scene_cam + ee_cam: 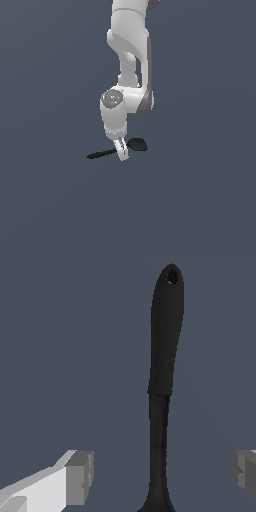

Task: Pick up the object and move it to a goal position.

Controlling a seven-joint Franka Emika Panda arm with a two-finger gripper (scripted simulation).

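1. Spatula (107,153) lies flat on plain dark floor (45,200), handle tip toward the exterior view's left, head (138,144) toward its right.
2. Gripper (121,151) low over the spatula's middle, hiding that part.
3. In the wrist view fingers (80,477) are spread wide, one each side of the handle (165,341), not touching.
4. No other objects nearby.

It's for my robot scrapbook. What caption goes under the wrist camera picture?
Open gripper straddling the black spatula's thin handle.
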